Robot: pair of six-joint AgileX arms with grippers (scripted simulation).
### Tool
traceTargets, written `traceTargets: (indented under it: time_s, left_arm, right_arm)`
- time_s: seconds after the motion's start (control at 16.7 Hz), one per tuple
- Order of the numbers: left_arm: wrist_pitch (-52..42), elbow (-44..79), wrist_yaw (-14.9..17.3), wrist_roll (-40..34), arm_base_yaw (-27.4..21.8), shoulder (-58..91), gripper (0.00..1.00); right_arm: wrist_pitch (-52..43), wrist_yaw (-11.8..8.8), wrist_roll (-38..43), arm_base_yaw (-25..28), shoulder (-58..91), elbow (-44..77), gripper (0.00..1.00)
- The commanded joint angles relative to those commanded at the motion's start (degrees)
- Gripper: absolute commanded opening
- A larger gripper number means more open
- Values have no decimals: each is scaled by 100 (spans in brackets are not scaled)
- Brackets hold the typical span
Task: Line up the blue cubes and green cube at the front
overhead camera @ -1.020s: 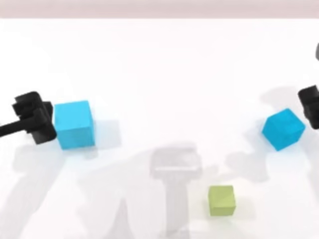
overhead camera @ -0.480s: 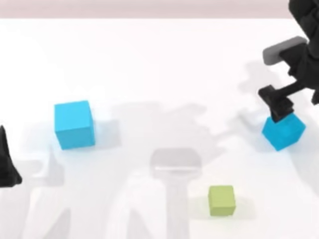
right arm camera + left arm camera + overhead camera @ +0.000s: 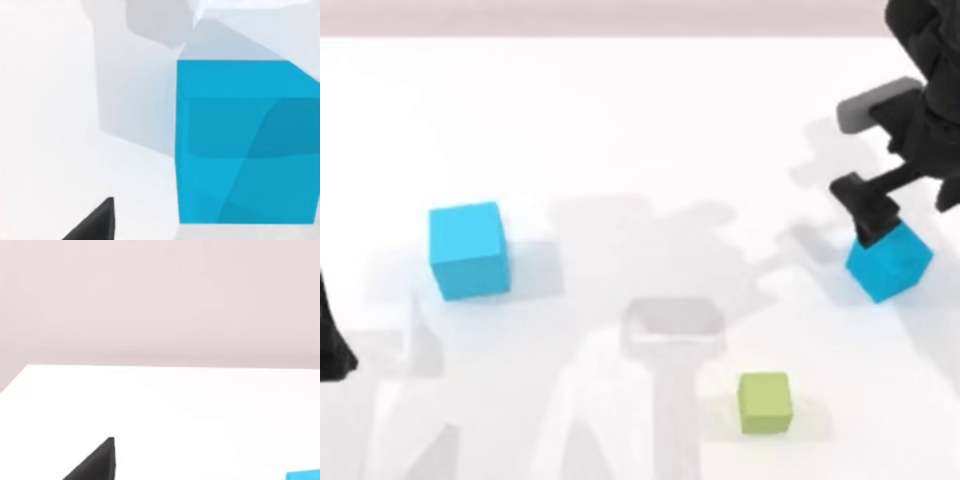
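The right tool [image 3: 875, 225] hangs low at the right side of the table [image 3: 650, 130], right at the top of the smaller blue cube [image 3: 890, 262]. The pictures do not show whether it is open or closed, or whether it has hold of the cube. In the right wrist view this blue cube [image 3: 245, 145] fills much of the picture and sits flat on the white table. The bigger blue cube [image 3: 470, 250] sits alone at the left side of the table, well apart from the other one. The small green cube [image 3: 764, 402] rests near the front, between the two blue cubes but closer to the right one. The left arm [image 3: 332, 345] is parked at the left edge, away from every cube.
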Motion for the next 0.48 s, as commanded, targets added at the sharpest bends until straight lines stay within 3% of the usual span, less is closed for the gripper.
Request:
traceTargets:
  time_s: [0.18, 0.48]
  left_arm:
    - [0, 0, 0, 0, 0, 0, 100]
    - [0, 0, 0, 0, 0, 0, 100]
  right_arm:
    - [231, -1, -7, 15, 71, -166, 100]
    - [1409, 2, 12, 31, 456, -899, 100]
